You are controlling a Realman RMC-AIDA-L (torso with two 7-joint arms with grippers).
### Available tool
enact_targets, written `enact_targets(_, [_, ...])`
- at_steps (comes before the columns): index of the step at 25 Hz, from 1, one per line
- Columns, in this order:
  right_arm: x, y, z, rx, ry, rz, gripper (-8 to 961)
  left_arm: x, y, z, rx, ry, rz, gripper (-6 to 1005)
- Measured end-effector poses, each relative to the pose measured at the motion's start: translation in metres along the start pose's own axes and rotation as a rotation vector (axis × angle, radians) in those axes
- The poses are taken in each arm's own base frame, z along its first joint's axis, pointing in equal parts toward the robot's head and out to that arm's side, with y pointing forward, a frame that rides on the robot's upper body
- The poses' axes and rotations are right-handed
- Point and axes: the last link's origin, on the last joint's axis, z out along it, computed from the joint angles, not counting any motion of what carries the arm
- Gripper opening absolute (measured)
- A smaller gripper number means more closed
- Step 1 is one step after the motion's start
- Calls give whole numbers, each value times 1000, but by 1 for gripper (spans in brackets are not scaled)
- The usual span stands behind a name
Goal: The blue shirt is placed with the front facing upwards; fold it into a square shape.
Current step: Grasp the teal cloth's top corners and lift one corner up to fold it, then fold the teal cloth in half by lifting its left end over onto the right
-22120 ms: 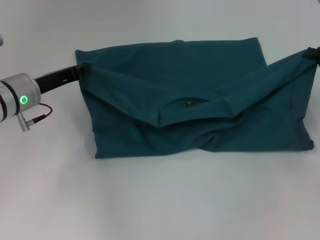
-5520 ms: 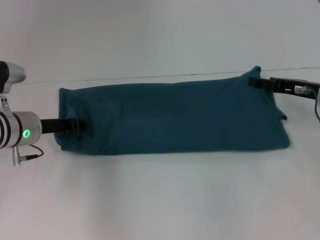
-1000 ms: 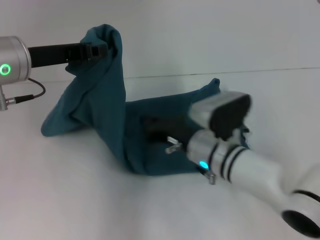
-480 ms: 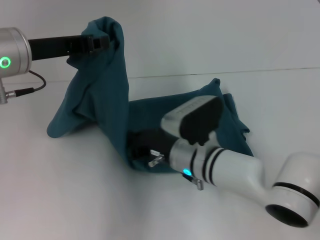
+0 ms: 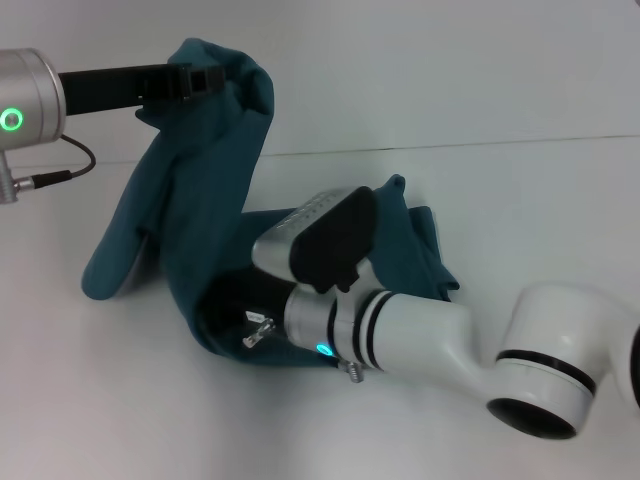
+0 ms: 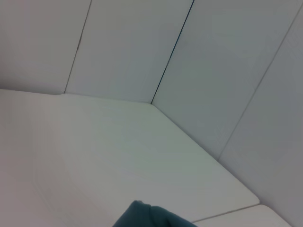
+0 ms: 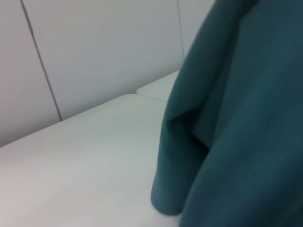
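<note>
White tabletop (image 5: pixel 120 400) fills the head view, with pale wall panels (image 5: pixel 450 70) behind it.

At 10 o'clock, the left gripper (image 5: pixel 205 80) is raised well above the surface, its jaws clamped on one end of the blue shirt (image 5: pixel 200 180). From that grip the cloth hangs in a tall drape, and a loose lobe rests on the table at 9 o'clock. The left wrist view shows only a small tip of teal fabric against table and wall.

Near centre, the rest of the garment lies bunched on the table. The right arm (image 5: pixel 420 335) enters from 4 o'clock, and the right gripper (image 5: pixel 235 305) is buried in the low fold. Whether its jaws are apart or together cannot be told. The right wrist view shows hanging fabric close to the lens.

Step in hand, as judged: the crosswise fold, carrying the left end of the long folded band over toward the right end, while the right gripper holds the crease line.

Next move, as judged: carry the raised end across toward 3 o'clock, lower it edge on edge, then release and withdraw the right gripper without dragging cloth.

Compared with half a second earlier, the right arm has advanced farther toward 9 o'clock, and the raised cloth has swung slightly rightward.
</note>
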Motion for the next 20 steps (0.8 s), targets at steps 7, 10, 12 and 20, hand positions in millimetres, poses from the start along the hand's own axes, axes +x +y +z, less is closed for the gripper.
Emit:
enact_targets(7, [27,-48,-45,140,-170,208,6,-6,-3,-2,2,-13,-6,101])
enact_targets(10, [40,-71,-73,216,-270,269,6,-7,-3,-2,1,-16,-8,101])
enact_targets(12, [45,-82,-86,255,-315,297,6,-8,-1,-2,-4,-17,-7,101])
enact_targets(20, [65,-145,-150,518,-486,367,7,-11,15,10,-65,-32,0,101])
